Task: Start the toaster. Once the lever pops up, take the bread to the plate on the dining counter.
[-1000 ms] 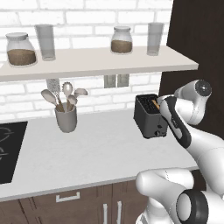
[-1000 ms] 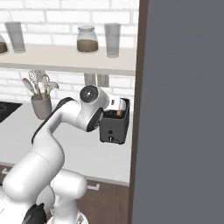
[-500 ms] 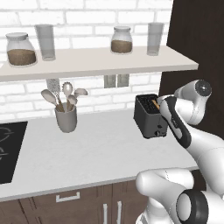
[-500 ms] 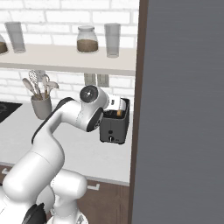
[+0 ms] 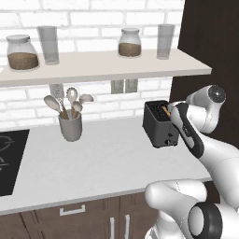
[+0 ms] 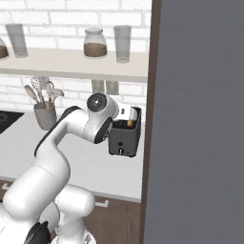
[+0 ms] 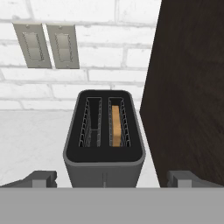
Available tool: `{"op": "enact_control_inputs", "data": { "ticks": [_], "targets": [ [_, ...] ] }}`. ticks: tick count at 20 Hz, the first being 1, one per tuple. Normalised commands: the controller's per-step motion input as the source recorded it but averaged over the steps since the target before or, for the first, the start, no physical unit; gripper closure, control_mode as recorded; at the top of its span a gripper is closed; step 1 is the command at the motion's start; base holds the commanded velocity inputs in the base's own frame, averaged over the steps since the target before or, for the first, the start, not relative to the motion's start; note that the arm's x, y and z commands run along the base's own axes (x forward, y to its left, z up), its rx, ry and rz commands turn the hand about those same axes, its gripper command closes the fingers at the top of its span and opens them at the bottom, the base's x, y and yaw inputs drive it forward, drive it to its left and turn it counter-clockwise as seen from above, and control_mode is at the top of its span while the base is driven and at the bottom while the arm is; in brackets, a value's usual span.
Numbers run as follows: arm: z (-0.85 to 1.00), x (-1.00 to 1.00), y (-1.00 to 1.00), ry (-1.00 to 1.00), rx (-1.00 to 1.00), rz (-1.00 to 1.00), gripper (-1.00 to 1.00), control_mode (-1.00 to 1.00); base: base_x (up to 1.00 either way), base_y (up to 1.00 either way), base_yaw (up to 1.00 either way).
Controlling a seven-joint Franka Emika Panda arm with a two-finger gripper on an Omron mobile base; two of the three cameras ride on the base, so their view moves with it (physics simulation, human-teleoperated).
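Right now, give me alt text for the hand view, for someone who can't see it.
A dark two-slot toaster seen from above, with a golden bread slice standing in one slot and the other slot bare. The open gripper straddles its near end. Behind are a white brick wall with two outlet plates and a dark panel.

Pale grey worktop (image 5: 107, 163) runs under the white brick wall. Dark toaster (image 5: 159, 123) stands on it at three o'clock, hard by the dark cabinet side, two slots up. At nine o'clock, a grey utensil crock (image 5: 70, 125) with spoons, well apart from the toaster. Black hob (image 5: 10, 158) at the far left edge. Above, a shelf (image 5: 102, 65) carries two jars and two glasses.
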Motion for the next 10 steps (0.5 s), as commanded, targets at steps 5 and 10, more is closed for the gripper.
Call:
{"op": "enact_control_inputs", "data": {
  "ticks": [5,10],
  "targets": [
    [0.0,0.0,0.0,0.0,0.0,0.0,-1.0,-1.0,0.0,0.0,0.0],
    [0.0,0.0,0.0,0.0,0.0,0.0,-1.0,-1.0,0.0,0.0,0.0]
  ]
}}
